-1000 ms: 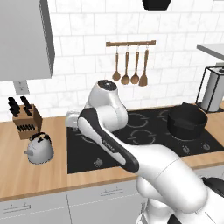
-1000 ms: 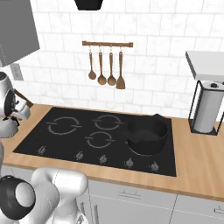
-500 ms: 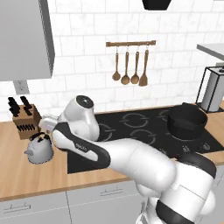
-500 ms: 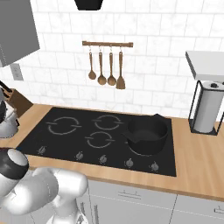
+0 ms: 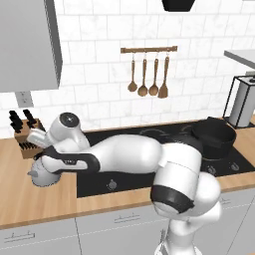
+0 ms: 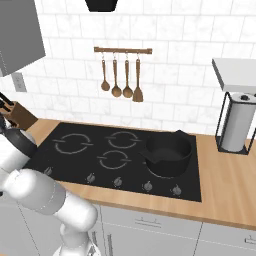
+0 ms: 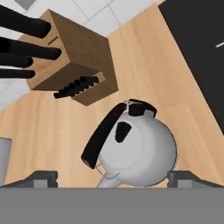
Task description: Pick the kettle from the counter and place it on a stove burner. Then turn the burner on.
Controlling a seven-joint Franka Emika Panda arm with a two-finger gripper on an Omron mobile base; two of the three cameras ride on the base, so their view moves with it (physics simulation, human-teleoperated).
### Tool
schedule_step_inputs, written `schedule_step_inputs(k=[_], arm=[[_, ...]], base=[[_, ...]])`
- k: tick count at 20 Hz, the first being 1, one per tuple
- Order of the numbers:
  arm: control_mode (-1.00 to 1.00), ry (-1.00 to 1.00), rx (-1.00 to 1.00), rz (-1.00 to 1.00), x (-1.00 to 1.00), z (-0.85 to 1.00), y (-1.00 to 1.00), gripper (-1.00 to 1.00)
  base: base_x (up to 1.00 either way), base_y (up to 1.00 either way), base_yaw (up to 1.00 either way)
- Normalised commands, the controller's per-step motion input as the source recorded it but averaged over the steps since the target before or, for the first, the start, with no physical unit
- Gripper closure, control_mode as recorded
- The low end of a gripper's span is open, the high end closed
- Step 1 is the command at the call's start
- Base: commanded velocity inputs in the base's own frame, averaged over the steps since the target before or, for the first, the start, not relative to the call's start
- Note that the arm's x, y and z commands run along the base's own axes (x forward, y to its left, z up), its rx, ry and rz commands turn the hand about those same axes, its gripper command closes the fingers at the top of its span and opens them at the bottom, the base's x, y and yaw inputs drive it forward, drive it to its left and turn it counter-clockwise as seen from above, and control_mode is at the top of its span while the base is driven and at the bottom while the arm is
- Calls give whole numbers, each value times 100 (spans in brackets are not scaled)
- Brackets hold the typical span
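Kettle (image 7: 140,148) sits on the worktop (image 7: 144,61) near its left end, between the knife block (image 7: 72,65) toward the back wall and the left edge of the black cooktop (image 5: 149,164). Over the past second the arm has swung from above the cooktop down and to the left, and the hand (image 7: 111,180) now hangs directly above the kettle. In the hand view its two dark fingertips (image 7: 37,179) stand wide apart, one on each side of the grey body, so the hand is open and holds nothing. The black arched handle (image 7: 103,133) runs diagonally across the lid knob, so it is not squarely lined up with the gap between the fingers. From the left base camera the arm hides most of the kettle, leaving a bit of grey at the worktop's left end.

This looks like the end of the reach: what remains is lowering, closing on the handle, carrying the kettle to a free burner away from the black pot (image 6: 167,152), and turning the burner on.
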Motion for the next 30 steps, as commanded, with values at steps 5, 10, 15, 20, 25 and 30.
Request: schedule_step_inputs(k=[5, 10, 15, 20, 25, 30], arm=[[-100, 4, -9, 0, 1, 0, 21, -100], [-100, 5, -9, 0, 1, -17, 6, -100], [-100, 0, -5, 0, 12, -24, 0, -100], [-100, 0, -1, 0, 23, -29, 2, -100], [-100, 0, 0, 0, 34, -30, 14, -100], [-100, 2, 0, 0, 39, -32, 28, 100]], base=[[0, 0, 0], [0, 0, 0], [0, 0, 0], [0, 0, 0], [0, 0, 0], [0, 0, 0]])
